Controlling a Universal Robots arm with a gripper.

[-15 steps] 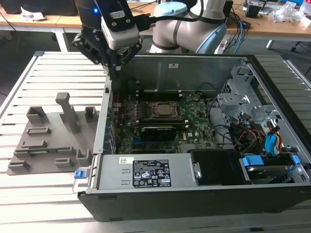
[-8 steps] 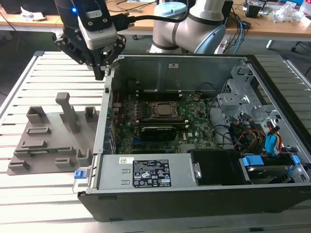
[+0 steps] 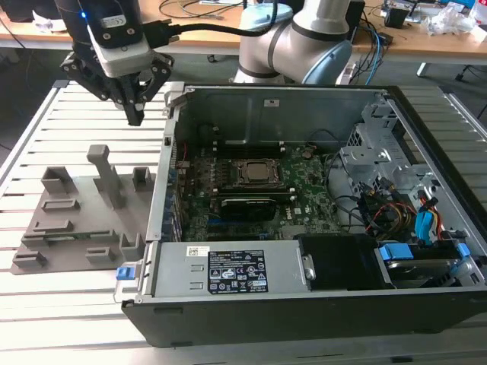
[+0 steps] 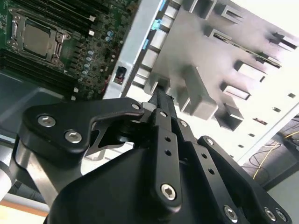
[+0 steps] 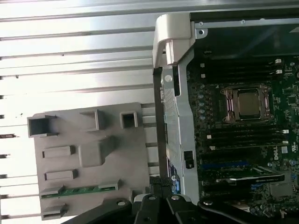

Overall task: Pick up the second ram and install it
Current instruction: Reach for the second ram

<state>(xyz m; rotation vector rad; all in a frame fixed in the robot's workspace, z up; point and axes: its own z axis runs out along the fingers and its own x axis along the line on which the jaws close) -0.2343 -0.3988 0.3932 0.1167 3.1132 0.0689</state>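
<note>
I list: 1 grey tray (image 3: 76, 236), 1 green ram stick (image 5: 79, 190), black gripper (image 3: 135, 115), green motherboard (image 3: 304, 182), black case (image 3: 304, 323), silver-striped table (image 3: 68, 312).

I am holding my gripper (image 3: 135, 118) in open air above the slatted table (image 3: 46, 137), with the case's side wall (image 3: 163, 190) rising just to the exterior view's right. Nearer, the tall post (image 3: 106, 176) on the grey tray (image 3: 84, 224) is standing in my way, and low blocks are flanking the ram (image 5: 77, 190). Inside the case, room is lying free above the CPU socket (image 3: 259, 173). The drive cage (image 3: 373, 148) and cables (image 3: 377, 209) are crowding the exterior view's right end.
</note>
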